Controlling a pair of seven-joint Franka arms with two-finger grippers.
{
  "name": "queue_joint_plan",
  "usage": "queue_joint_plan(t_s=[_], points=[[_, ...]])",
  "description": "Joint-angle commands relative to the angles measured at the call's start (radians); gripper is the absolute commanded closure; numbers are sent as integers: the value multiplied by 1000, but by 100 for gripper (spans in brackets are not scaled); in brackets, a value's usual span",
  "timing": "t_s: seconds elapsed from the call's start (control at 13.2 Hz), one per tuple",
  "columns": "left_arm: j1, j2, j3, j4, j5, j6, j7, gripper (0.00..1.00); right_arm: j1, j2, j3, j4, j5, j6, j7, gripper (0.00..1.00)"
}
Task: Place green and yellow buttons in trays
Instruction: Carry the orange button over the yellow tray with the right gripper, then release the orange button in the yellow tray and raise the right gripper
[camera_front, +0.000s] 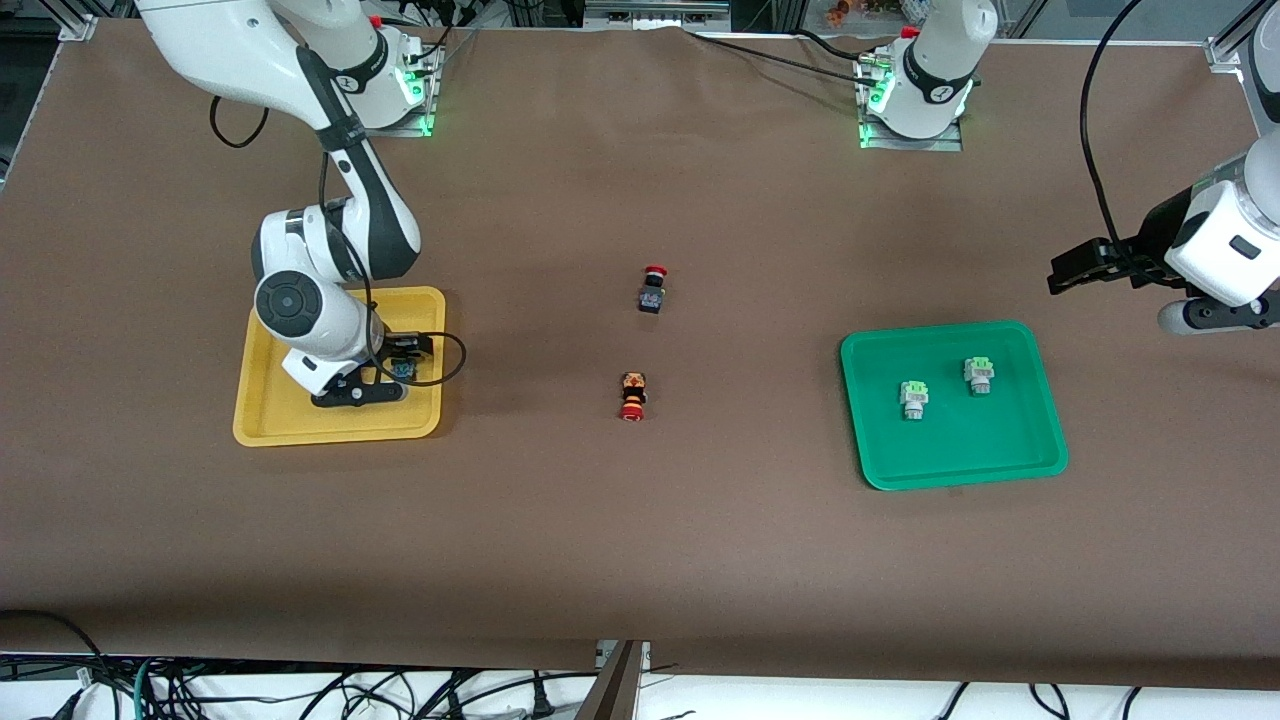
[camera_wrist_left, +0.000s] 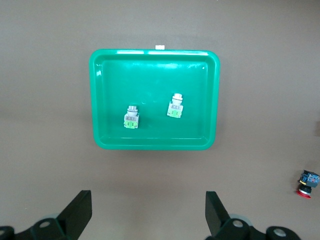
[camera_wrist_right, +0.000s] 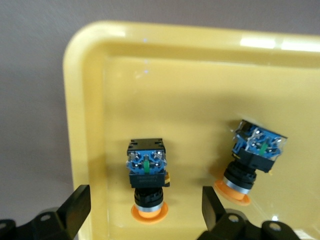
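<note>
Two pale green buttons (camera_front: 913, 398) (camera_front: 979, 374) lie in the green tray (camera_front: 960, 445); the left wrist view shows both (camera_wrist_left: 131, 117) (camera_wrist_left: 175, 106) in that tray (camera_wrist_left: 155, 75). My left gripper (camera_front: 1065, 272) (camera_wrist_left: 148, 205) is open and empty, up in the air over the table beside the green tray. Two yellow-orange buttons (camera_wrist_right: 146, 172) (camera_wrist_right: 252, 155) lie in the yellow tray (camera_wrist_right: 175, 80) (camera_front: 270, 415). My right gripper (camera_front: 403, 362) (camera_wrist_right: 146, 200) is open low over this tray, its fingers either side of one button without touching it. In the front view the hand hides most of both.
Two red-capped black buttons (camera_front: 653, 288) (camera_front: 633, 396) lie on the brown table between the trays, one nearer the front camera. One of them shows in the left wrist view (camera_wrist_left: 307, 182). The right arm's forearm hangs over the yellow tray's farther part.
</note>
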Motion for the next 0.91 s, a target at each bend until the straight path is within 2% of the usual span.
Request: queue_joint_plan(t_s=[0.0,0.23,0.38,0.61,0.83], points=[[-6,25,-1,58,8,-29,8,0,-5,-68,11,46,7,-79,-13,1],[-6,30,-1,61,5,-29,8,0,-7,-81,6,118,4,-107,-13,1],[-5,31,-1,61,3,-30,8,0,-7,-81,-21,205,1,-130,-22,1],[-3,31,-1,61,-3,-29,8,0,-7,-147,-22,342,7,-387,4,1],[-6,31,-1,61,0,-30,8,0,-7,-292,-25,333,4,-514,4,1]])
